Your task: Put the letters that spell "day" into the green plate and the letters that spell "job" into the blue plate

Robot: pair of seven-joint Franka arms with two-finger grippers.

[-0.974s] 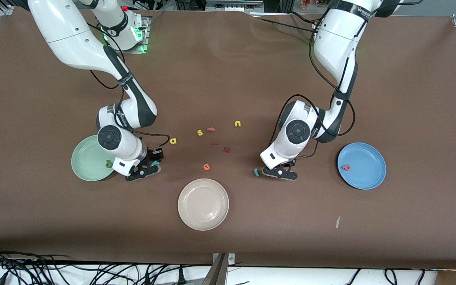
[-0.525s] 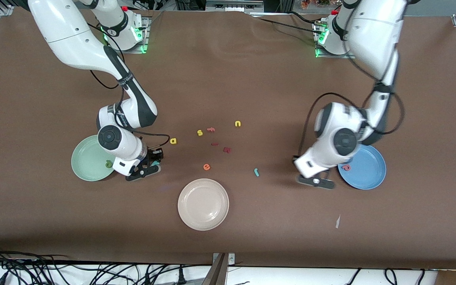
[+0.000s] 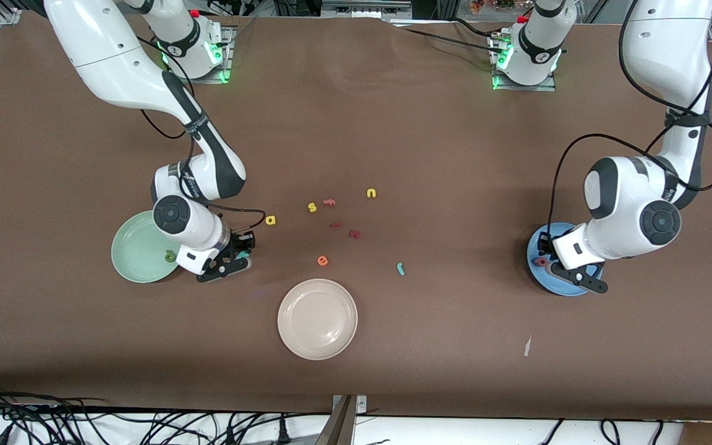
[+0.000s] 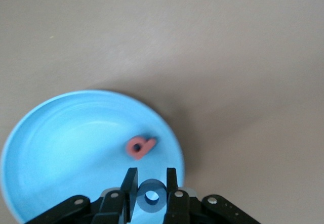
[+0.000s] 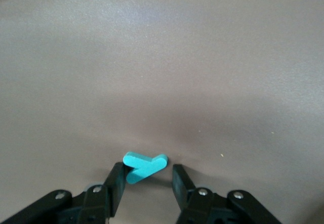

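I have the left gripper [image 4: 151, 196] over the blue plate [image 3: 584, 285], clamped on the blue o [image 4: 151, 195], with the red b [image 4: 140, 146] already lying in the plate. The right gripper [image 5: 146, 179] sits low at the table just beside the green plate [image 3: 136, 247], its fingers [image 5: 115, 183] set either side of the teal y [image 5: 144, 166]; one finger seems to touch the letter, the other stands just apart, so I judge the grasp not yet made. The olive d [image 3: 170, 254] lies in the green plate, the yellow a [image 3: 271, 220] on the table nearer the middle, and the teal j [image 3: 400, 268] on bare table between the cream plate [image 3: 317, 318] and the blue one. These letters look light, stiff and small, probably foam or plastic; I would pinch each across its flat sides at the thickest stroke, since a thin arm could twist out. The wrist views give me the jaws and what sits between them, which the front view hides under the wrists; only the front view gives me both plates and the loose letters together.
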